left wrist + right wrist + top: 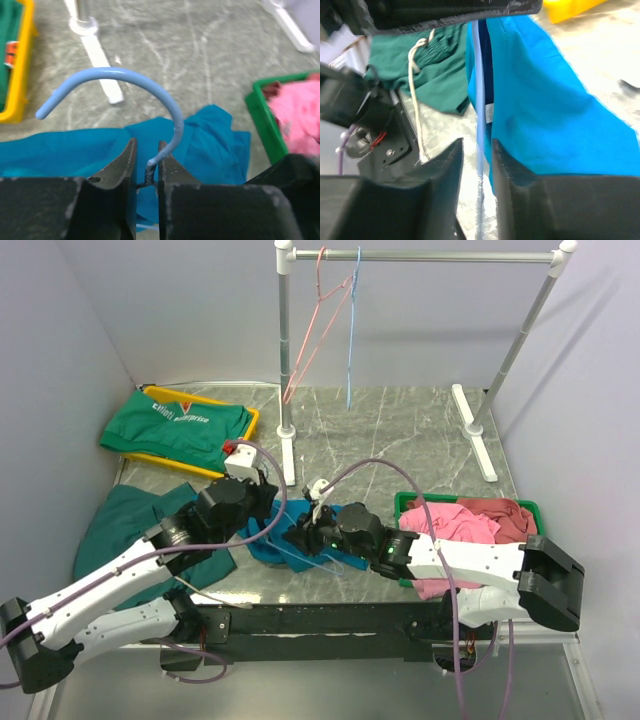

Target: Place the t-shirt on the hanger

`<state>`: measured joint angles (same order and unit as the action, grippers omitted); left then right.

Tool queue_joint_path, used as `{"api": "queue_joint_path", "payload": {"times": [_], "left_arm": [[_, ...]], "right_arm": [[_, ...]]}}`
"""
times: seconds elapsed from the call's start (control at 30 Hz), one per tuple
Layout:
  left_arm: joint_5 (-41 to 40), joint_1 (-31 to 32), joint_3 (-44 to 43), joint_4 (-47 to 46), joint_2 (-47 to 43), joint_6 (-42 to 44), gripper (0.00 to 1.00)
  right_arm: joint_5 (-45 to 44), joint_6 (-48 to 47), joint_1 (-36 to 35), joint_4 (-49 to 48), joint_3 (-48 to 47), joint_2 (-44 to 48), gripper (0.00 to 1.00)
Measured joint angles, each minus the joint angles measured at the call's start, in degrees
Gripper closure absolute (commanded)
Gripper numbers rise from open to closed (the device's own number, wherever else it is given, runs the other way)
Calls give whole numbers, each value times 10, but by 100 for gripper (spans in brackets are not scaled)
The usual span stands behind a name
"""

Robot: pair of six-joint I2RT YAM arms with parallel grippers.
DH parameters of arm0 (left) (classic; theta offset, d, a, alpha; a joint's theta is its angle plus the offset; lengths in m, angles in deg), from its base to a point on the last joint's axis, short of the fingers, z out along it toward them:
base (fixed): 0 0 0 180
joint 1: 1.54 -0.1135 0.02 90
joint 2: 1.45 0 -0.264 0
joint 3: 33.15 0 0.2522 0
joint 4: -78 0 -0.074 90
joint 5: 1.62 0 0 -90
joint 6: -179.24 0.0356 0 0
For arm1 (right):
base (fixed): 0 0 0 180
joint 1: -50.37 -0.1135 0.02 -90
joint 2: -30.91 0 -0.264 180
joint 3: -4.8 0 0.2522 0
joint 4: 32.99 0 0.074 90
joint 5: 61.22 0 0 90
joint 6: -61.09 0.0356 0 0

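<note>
The teal-blue t-shirt (345,560) lies bunched on the table between my two grippers; it also shows in the left wrist view (210,135) and the right wrist view (545,110). My left gripper (268,523) (146,145) is shut on the twisted neck of the light blue wire hanger (125,75), with the hook curving up and left above the shirt. My right gripper (303,533) (477,145) has its jaws a little apart. A straight run of the hanger wire (479,90) passes loosely between them, beside the shirt's collar edge with its label.
A green bin (400,502) holding a pink garment (460,520) stands at the right. A yellow tray (252,420) holds the green lettered cloth (180,425) at the back left. A dark green cloth (125,520) lies left. The rack (420,255) carries a pink hanger (310,330) and a blue hanger (352,340).
</note>
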<state>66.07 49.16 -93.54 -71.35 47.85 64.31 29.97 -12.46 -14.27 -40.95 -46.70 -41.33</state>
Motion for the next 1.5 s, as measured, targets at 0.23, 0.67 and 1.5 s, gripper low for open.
{"api": "queue_joint_path", "payload": {"times": [0.23, 0.67, 1.5], "left_arm": [[-92, 5, -7, -14, 44, -28, 99], [-150, -40, -76, -14, 174, -74, 99], [-89, -64, -96, -13, 184, -75, 99]], "right_arm": [[-128, 27, -2, 118, -21, 91, 20], [-247, 101, -71, 226, -7, 243, 27], [-338, 253, -150, 179, -58, -177, 38]]}}
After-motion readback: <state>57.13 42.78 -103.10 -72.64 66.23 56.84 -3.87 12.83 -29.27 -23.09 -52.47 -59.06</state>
